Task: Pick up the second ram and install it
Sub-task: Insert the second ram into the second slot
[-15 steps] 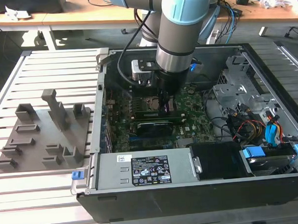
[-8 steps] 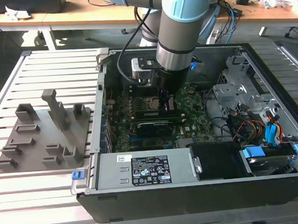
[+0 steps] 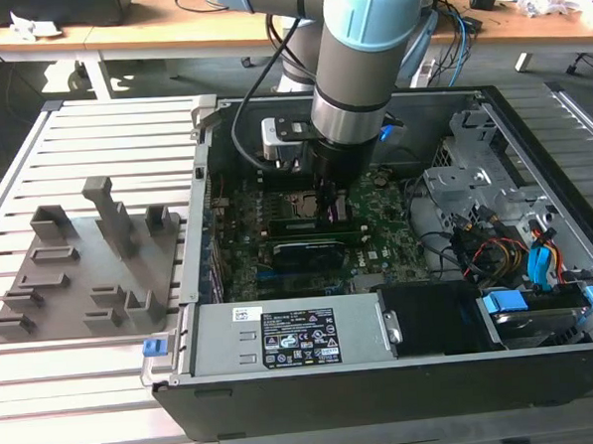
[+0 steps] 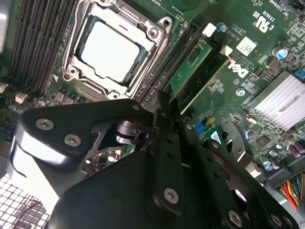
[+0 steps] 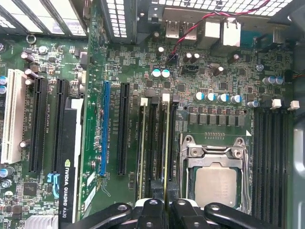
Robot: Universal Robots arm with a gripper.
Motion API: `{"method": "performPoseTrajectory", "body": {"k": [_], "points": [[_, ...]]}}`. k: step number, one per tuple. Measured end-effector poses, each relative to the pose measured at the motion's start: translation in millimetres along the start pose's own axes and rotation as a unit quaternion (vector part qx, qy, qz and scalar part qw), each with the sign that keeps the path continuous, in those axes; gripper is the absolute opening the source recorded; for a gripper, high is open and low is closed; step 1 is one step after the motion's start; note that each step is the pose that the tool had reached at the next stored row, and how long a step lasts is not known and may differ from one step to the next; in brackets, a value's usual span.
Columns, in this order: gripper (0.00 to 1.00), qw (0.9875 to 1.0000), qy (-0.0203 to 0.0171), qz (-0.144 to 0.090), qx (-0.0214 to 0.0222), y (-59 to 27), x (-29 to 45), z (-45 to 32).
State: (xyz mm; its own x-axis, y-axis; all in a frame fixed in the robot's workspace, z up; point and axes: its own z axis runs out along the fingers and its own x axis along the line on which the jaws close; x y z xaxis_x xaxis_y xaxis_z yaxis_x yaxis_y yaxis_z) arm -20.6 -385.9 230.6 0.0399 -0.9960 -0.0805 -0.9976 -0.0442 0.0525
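From my remote station I see the arm (image 3: 353, 60), a thick grey tube with pale blue joint caps, reaching straight down into the open black metal computer case (image 3: 384, 377), which lies on a ribbed aluminium table (image 3: 92, 123). Inside the case sit the big green motherboard (image 5: 128, 57), crowded with small round capacitors and long black slots, a square silver processor (image 5: 217, 187) in its steel frame, a grey power supply box (image 3: 293, 337) along the near wall, and a tangle of red, yellow and blue cables (image 3: 522, 255) at the exterior view's right. The black gripper (image 5: 165, 193) has its fingers drawn narrow around the top edge of the second ram (image 5: 165, 143), a thin green stick standing upright in a slot just beside the processor; another stick (image 5: 144, 143) stands in a slot near it. In the second wrist view the gripper's matte black linkages (image 4: 167, 157), studded with shiny screws, press together over the green boards. On the table, at the exterior view's left, lies a grey plastic holder tray (image 3: 80, 268) with blocky upright posts.
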Motion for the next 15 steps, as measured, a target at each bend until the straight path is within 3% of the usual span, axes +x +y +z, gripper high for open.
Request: {"method": "performPoseTrajectory", "body": {"k": [7,10,13,15], "points": [[0.14,1.0000,-0.0010,0.000,0.0000,0.0,1.9,1.5],[0.14,1.0000,-0.0042,0.000,0.0001,0.0,2.0,1.4],[0.14,0.9999,-0.0112,-0.001,0.0005,0.0,1.9,1.5],[0.14,0.9999,-0.0128,-0.001,0.0006,0.0,2.1,1.6]]}}
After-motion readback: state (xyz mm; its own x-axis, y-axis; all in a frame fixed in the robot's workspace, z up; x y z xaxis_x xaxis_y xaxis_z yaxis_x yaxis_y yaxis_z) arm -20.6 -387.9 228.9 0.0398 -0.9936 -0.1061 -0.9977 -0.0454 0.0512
